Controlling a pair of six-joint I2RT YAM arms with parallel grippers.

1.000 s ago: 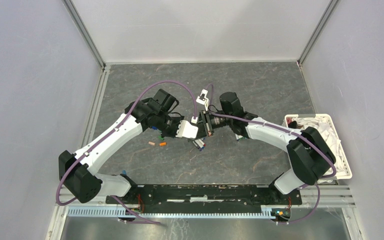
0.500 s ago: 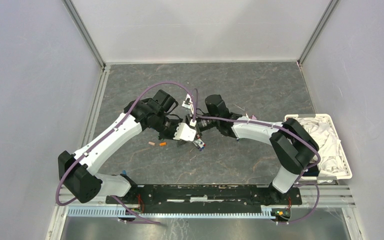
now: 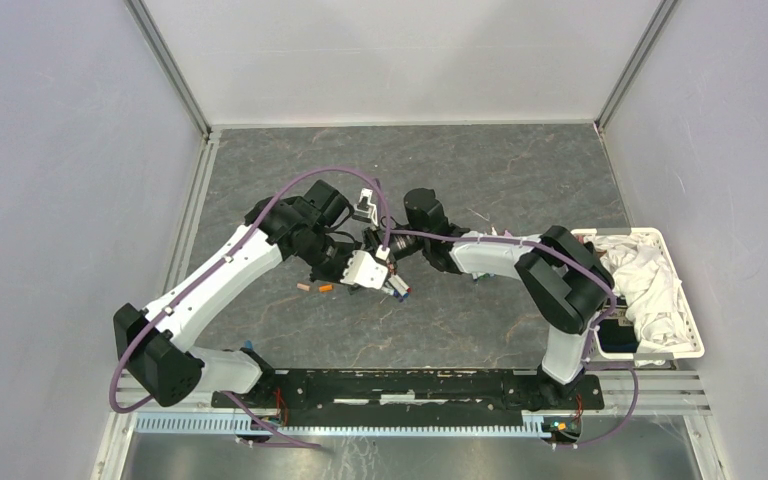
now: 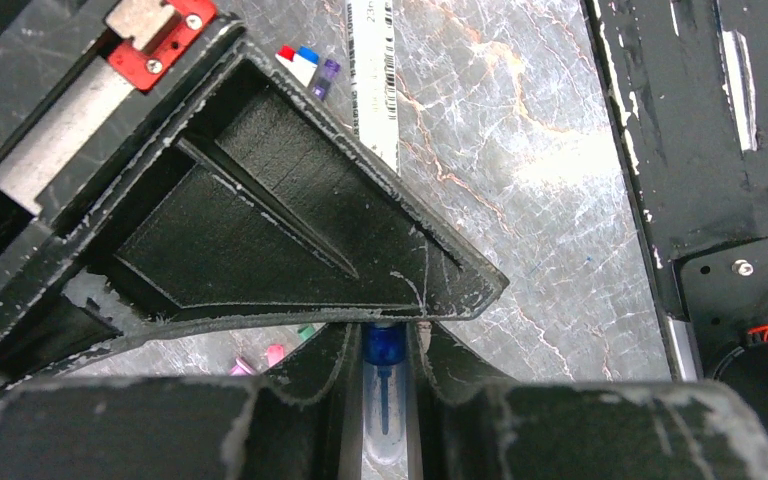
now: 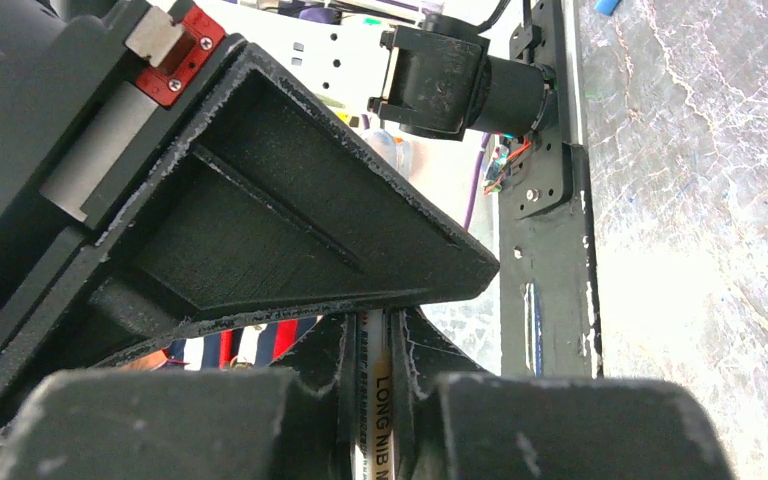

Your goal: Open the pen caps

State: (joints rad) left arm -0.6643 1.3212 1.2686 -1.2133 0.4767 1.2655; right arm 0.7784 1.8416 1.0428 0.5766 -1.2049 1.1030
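Observation:
My left gripper [image 4: 385, 335] is shut on a pen cap [image 4: 385, 400], translucent with a blue end, which stands upright between the fingers. My right gripper [image 5: 372, 325] is shut on a white pen [image 5: 375, 400] whose barrel carries printed lettering. In the top view the left gripper [image 3: 375, 268] and right gripper [image 3: 395, 255] meet tip to tip at the table's middle. The join between pen and cap is hidden by the fingers. Loose caps lie below, a pink one [image 4: 274, 354] and a green one [image 4: 306, 332]. Orange caps [image 3: 326, 289] rest near the left arm.
A small heap of pens [image 3: 397, 290] lies just below the grippers. Coloured pen ends [image 4: 305, 62] lie on the marbled table. A white tray [image 3: 695, 330] holding a white cloth [image 3: 650, 280] stands at the right edge.
The right arm has swung left and its gripper now sits against the left gripper's tips. The left arm has shifted only slightly.

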